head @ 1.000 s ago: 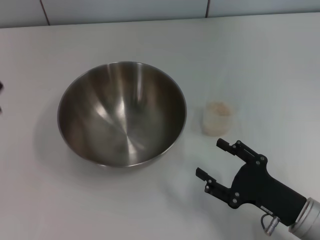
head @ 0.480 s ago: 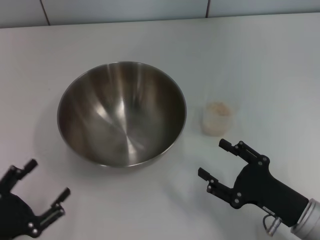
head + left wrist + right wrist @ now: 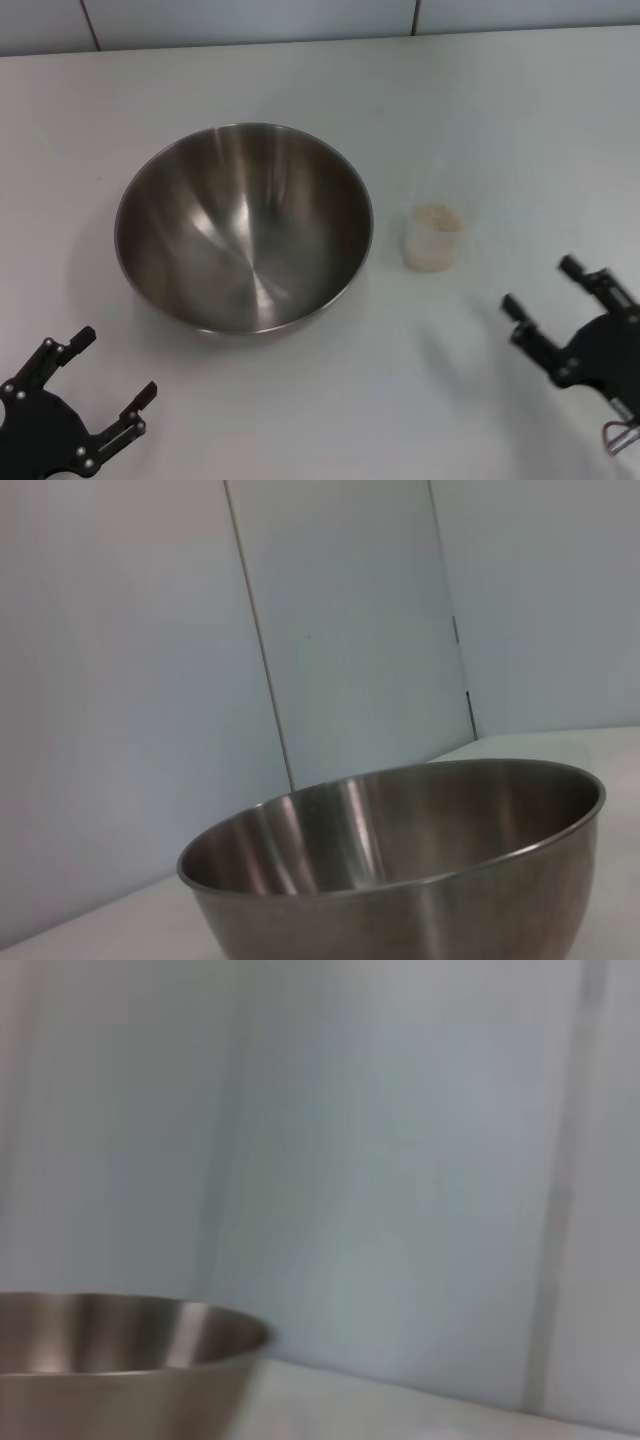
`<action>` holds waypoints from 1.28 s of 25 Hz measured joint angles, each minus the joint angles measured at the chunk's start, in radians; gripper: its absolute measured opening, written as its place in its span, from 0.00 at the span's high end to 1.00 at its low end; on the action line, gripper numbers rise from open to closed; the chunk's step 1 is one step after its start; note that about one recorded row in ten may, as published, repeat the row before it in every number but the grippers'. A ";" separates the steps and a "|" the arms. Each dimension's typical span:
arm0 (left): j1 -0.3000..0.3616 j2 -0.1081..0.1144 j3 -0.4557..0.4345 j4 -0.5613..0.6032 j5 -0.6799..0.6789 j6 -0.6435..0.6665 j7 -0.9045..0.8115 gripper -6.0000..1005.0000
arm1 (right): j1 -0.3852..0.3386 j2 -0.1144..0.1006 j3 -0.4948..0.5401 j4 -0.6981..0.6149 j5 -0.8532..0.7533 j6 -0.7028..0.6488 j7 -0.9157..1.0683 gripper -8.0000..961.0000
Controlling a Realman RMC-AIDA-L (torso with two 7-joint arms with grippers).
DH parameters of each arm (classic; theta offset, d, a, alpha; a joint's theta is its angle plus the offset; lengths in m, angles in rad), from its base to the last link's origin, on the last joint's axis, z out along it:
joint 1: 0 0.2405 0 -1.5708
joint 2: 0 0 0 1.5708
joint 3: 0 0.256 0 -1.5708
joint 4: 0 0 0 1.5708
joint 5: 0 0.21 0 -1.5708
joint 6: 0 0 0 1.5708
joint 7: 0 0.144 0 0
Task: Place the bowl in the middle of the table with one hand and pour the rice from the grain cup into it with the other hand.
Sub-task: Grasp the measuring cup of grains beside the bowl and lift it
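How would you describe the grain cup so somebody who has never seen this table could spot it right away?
Find the big shiny steel bowl standing on the white table. Just off its rim, on the robot's right and not touching it, stands the grain cup. It is the only small frosted plastic cylinder there, with pale rice at its top.

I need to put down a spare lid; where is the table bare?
Free: the white tabletop behind the large steel mixing bowl, and the near strip between the left end effector and right end effector. Crowded: the narrow gap between bowl and small frosted plastic cup.
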 joint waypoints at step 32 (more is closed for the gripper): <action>-0.009 -0.004 0.005 -0.001 0.002 -0.016 -0.001 0.16 | 0.131 0.006 0.203 0.096 -0.004 0.266 -0.017 0.24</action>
